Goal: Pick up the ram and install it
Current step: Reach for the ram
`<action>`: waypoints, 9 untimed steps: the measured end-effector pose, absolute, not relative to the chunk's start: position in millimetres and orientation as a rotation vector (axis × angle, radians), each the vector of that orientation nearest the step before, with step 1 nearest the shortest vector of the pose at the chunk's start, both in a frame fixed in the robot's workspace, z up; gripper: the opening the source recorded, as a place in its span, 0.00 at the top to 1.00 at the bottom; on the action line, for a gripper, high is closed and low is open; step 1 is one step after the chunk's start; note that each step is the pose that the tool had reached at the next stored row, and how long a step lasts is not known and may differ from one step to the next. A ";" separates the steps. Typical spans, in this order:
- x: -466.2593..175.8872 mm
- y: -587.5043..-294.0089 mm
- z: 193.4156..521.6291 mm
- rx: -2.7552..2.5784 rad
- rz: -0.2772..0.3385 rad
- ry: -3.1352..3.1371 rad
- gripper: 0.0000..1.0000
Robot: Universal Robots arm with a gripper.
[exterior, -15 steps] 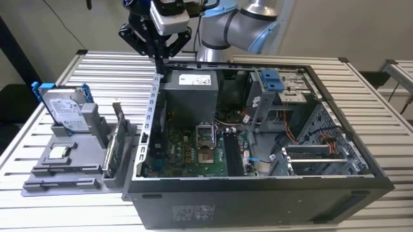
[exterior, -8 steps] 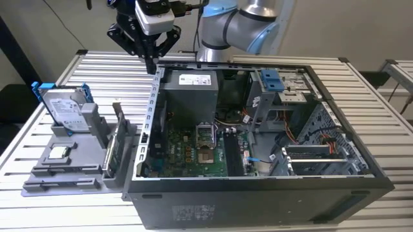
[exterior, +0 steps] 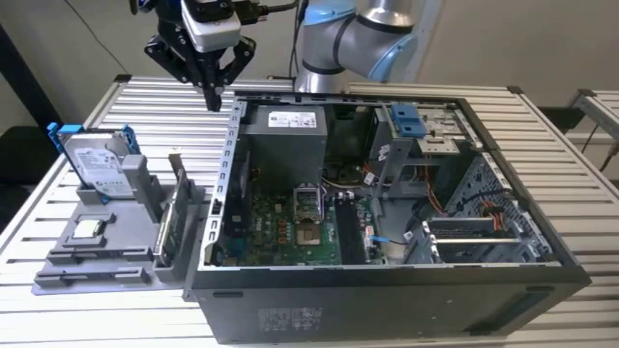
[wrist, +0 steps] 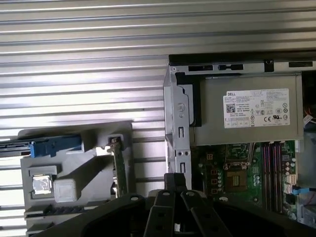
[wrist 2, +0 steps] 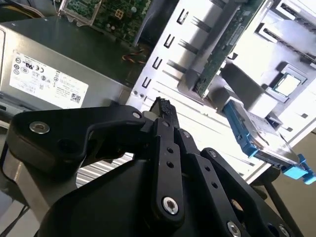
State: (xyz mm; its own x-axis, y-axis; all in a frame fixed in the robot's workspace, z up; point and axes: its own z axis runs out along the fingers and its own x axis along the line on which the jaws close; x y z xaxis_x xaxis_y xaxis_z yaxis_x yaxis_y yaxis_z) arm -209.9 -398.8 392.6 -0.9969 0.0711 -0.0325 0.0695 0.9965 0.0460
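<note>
Ram [exterior: 164,230] stands on edge in the gray holder [exterior: 106,255], below and well apart from the gripper [exterior: 213,98], which is closed on nothing. A misaligned approach would likely snag the circuit card [exterior: 179,177] just beside the ram.

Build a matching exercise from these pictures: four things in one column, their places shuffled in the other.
Things:
1. hard drive
2. power supply
3. gripper
4. processor chip

Places:
A. inside the computer case
B. lying flat on the grey holder
C. in the air, just outside the case's corner
D. standing tilted in the holder, in a blue frame

Pairs: 1-D, 2-A, 3-C, 4-B.
</note>
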 end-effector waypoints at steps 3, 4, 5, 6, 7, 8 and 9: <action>-216.1 -398.8 392.6 0.109 0.070 3.103 0.89; -218.3 -398.8 392.6 0.109 0.070 3.103 0.89; -220.0 -398.8 392.6 0.109 0.070 3.102 0.89; -221.8 -398.8 392.6 0.109 0.070 3.102 0.89; -223.7 -398.8 392.6 0.109 0.070 3.102 0.89; -225.4 -398.8 392.6 0.109 0.070 3.101 0.89; -226.9 -398.8 392.6 0.109 0.070 3.101 0.89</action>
State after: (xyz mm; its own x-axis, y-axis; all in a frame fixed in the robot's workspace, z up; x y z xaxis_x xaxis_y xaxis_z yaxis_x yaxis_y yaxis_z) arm -226.9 -398.8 392.6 -0.9968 0.0711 -0.0364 0.0694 0.9965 0.0461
